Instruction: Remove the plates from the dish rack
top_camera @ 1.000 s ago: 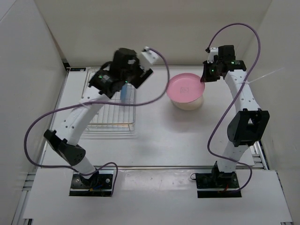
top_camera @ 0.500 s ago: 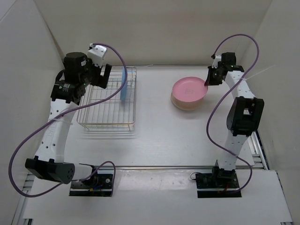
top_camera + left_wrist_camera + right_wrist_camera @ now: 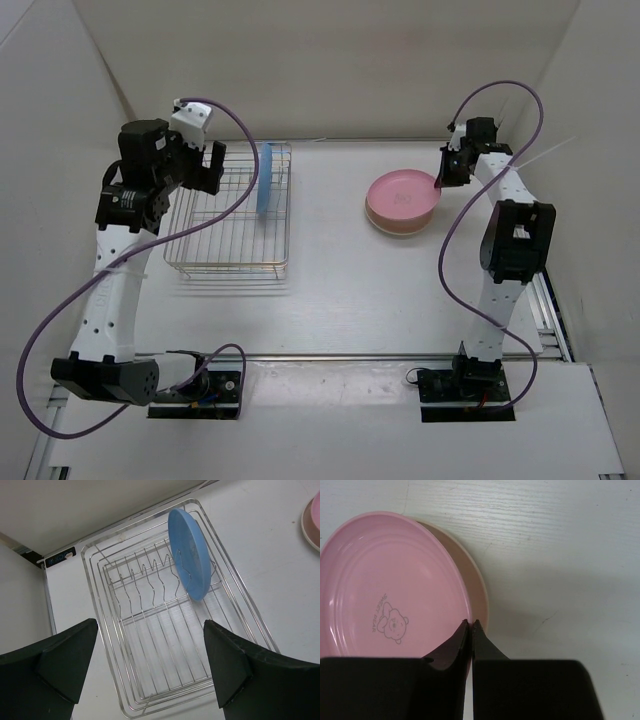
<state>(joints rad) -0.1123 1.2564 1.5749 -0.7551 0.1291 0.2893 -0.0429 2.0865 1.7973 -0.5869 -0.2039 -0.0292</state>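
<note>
The left claw point(image 3: 150, 625) hangs wide above the dish rack point(image 3: 165, 650). The blue plate point(image 3: 187, 555) stands on edge ahead, to its right. It is likely light, stiff, slick and breakable, so pinch its top rim. The right claw point(image 3: 470, 622) nips the rim of the pink plate point(image 3: 385, 580).

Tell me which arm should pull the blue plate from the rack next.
Left. The left gripper hovers over the dish rack, jaws open, blue plate upright ahead. The right gripper is far off, jaws closed at the rim of the pink plate.
</note>
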